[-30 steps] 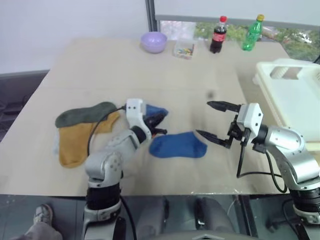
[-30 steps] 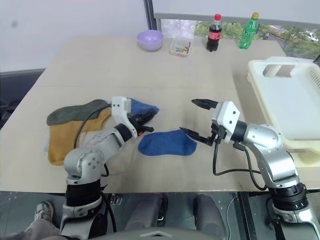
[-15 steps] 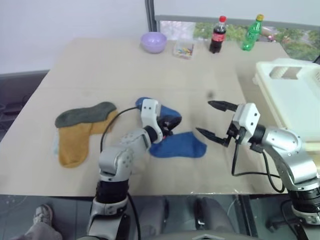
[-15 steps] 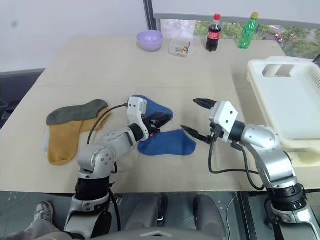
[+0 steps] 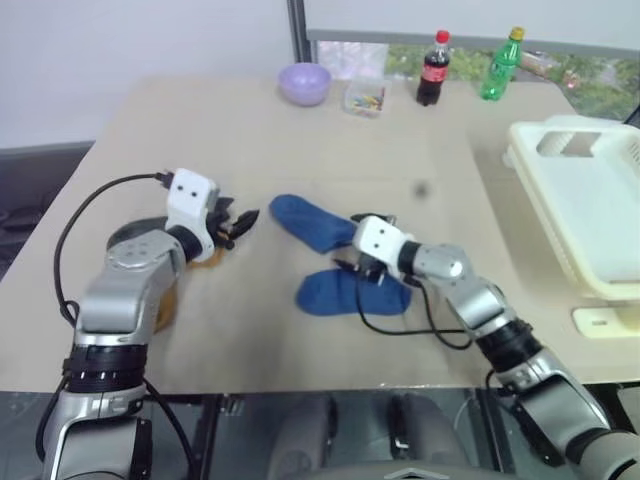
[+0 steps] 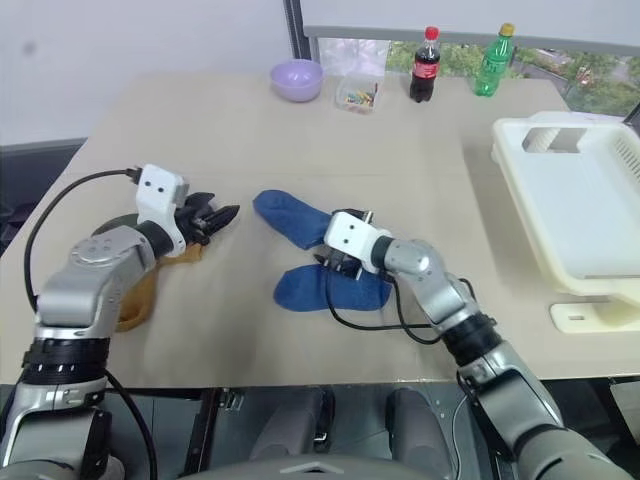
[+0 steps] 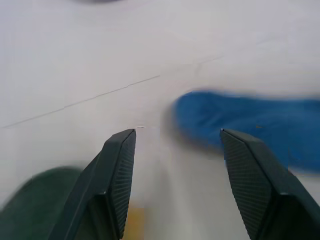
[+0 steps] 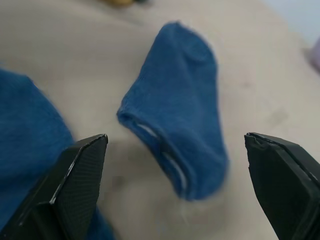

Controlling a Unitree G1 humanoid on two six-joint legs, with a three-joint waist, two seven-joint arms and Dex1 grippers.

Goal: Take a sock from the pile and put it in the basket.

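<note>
The pile lies at the table's left, largely hidden by my left arm: a dark green sock [image 7: 30,200] and a mustard sock [image 6: 138,296]. My left gripper [image 5: 240,222] hovers open and empty at the pile's right edge. Two blue socks lie apart from the pile in the middle of the table, one further back [image 5: 305,222] and one nearer [image 5: 340,292]. Between them, low over the table, my right gripper [image 5: 358,268] is wide open; the further blue sock [image 8: 175,100] lies ahead between its fingers. The cream-white basket [image 5: 580,215] stands at the table's right edge.
Along the far edge stand a lilac bowl [image 5: 306,83], a small clear box of coloured bits [image 5: 364,98], a cola bottle [image 5: 431,68] and a green bottle [image 5: 499,63]. Bare tabletop runs between the blue socks and the basket.
My left gripper opened, let go of the blue sock in the table's middle and swung left to the pile. My right arm moved left and down to the blue socks.
</note>
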